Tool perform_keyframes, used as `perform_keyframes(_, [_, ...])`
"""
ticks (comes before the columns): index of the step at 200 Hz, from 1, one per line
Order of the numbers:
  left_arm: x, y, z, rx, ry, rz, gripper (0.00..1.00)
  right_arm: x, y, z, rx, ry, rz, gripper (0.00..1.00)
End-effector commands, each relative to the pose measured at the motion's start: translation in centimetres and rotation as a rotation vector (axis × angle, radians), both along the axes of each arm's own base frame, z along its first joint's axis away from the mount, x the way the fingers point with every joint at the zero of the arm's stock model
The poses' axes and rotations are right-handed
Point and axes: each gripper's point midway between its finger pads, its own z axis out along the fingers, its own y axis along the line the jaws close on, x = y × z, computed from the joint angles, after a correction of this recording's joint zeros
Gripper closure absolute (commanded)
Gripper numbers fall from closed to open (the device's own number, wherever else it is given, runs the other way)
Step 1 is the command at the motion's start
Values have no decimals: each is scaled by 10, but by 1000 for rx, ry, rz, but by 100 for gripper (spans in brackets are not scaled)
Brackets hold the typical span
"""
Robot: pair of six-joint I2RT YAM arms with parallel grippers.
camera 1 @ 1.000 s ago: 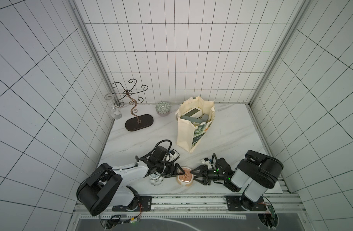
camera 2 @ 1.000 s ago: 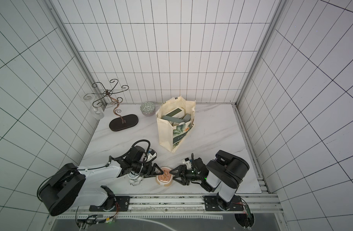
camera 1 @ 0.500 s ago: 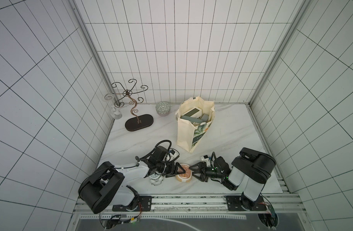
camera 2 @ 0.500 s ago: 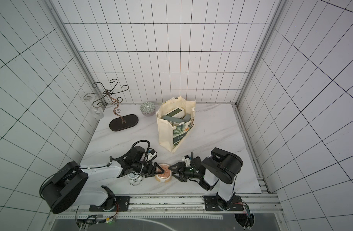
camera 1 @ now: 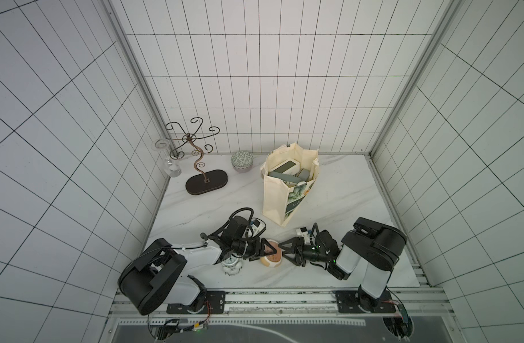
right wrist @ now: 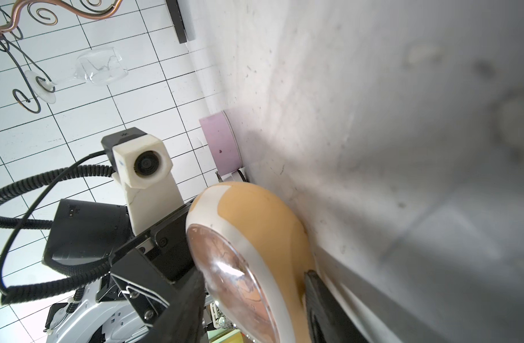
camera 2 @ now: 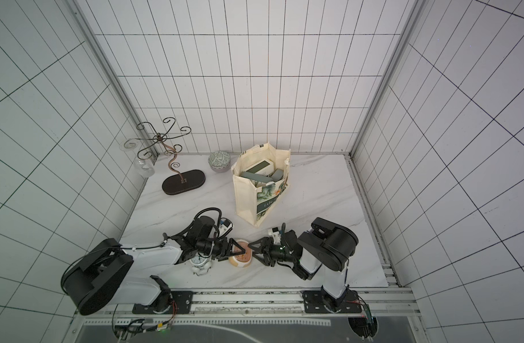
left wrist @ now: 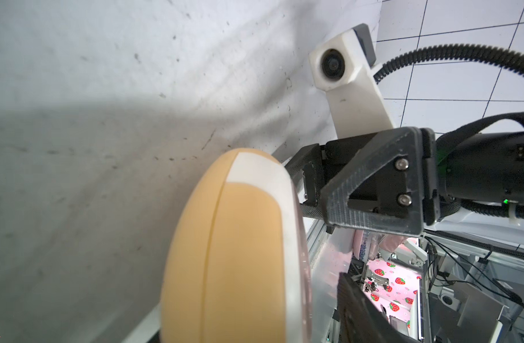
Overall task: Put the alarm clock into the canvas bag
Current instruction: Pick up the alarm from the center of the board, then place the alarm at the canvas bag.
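Note:
The alarm clock (camera 1: 271, 259) (camera 2: 241, 260), round with a tan body, white rim and clear face, stands near the table's front edge between both grippers. My right gripper (camera 1: 283, 251) (right wrist: 254, 297) is shut on it, one finger (right wrist: 189, 297) on the glass face and one on the back. My left gripper (camera 1: 268, 251) (left wrist: 254, 326) reaches in from the opposite side, open around the clock (left wrist: 240, 252). One of its fingers (left wrist: 358, 311) stands clear of the face. The canvas bag (camera 1: 277, 196) (camera 2: 248, 196) stands upright and open behind them, with boxes inside.
A small white twin-bell clock (camera 1: 231, 263) sits under my left arm. At the back left stand a scrolled metal rack on a dark oval base (camera 1: 205, 184), a wine glass (camera 1: 171, 166) and a patterned bowl (camera 1: 242, 160). A metal rail (camera 1: 284, 297) runs along the front.
My right gripper has moved slightly back with the clock and still straddles it. The left jaws have narrowed a little around the clock. The clock has moved a little back and left.

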Motion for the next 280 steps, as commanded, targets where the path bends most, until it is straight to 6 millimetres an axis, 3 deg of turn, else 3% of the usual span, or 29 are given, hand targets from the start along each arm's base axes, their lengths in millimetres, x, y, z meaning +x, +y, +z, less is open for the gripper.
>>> perform_keyframes(1, [3,-3,3,-24,-15,3,41,19,10,47,155,-136,-25,46])
perform_keyframes(65, [7,-5,2,-21,-5,15,57,26,4,58,172,-175,-30,47])
perform_keyframes(95, [20,3,27,-74,-33,56,68,32,-10,58,125,-208,-49,48])
perform_keyframes(121, [40,30,75,-59,-180,115,69,43,-33,50,-28,-279,-69,46])
perform_keyframes(140, [60,56,127,-28,-362,195,66,56,-57,51,-191,-366,-109,44])
perform_keyframes(157, [79,85,180,-1,-529,317,65,72,-83,72,-320,-478,-173,44])
perform_keyframes(166, [88,97,207,8,-606,375,64,80,-98,92,-381,-554,-220,44])
perform_keyframes(186, [101,105,267,-15,-771,436,63,95,-130,135,-511,-709,-296,43])
perform_keyframes(211, [128,96,337,-151,-935,492,63,113,-160,176,-588,-843,-335,43])
perform_keyframes(224, [153,80,356,-167,-967,487,64,124,-165,191,-583,-888,-313,43])
perform_keyframes(232, [167,59,364,-164,-984,445,65,130,-166,198,-584,-909,-288,43])
perform_keyframes(255, [202,-1,374,-152,-1003,349,66,148,-171,210,-607,-946,-252,42])
perform_keyframes(280, [239,-47,352,-132,-962,307,66,163,-188,224,-643,-972,-295,42])
